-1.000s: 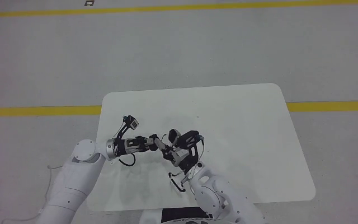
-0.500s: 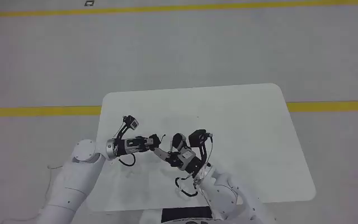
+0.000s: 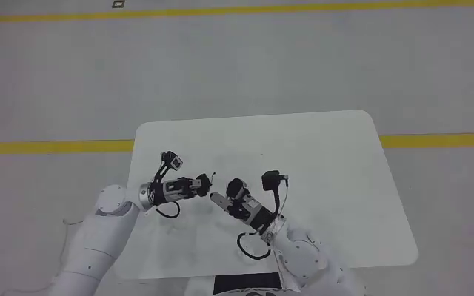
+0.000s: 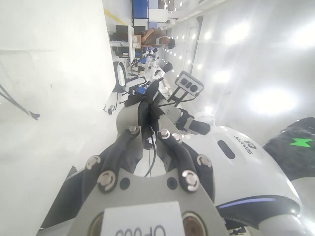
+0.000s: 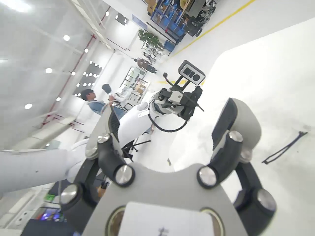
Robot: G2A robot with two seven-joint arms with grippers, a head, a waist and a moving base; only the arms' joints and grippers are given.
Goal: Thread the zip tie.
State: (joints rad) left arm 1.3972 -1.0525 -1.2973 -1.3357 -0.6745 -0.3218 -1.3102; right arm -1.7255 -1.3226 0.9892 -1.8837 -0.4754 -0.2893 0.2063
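My left gripper (image 3: pixel 203 184) hovers over the left part of the white table (image 3: pixel 333 185) and is shut on a black zip tie (image 4: pixel 147 110), which is pinched between the fingers. A thin end of that tie (image 5: pixel 200 108) sticks out past the left gripper (image 5: pixel 189 108) in the right wrist view. My right gripper (image 3: pixel 218 198) sits just to the right of it, a small gap apart. Its fingers (image 5: pixel 227 116) are spread wide with nothing between them. A second black zip tie (image 5: pixel 285 148) lies flat on the table, and its head (image 4: pixel 35 116) is in the left wrist view.
The table's rounded front-left edge (image 3: pixel 141 251) is close beneath the left arm. Bare table surface (image 3: pixel 326 170) stretches to the right and far side. A yellow floor line (image 3: pixel 67 146) runs behind the table.
The right arm's wrist has swung to the right and its gripper has drawn slightly away from the left gripper. The left arm has stayed nearly still.
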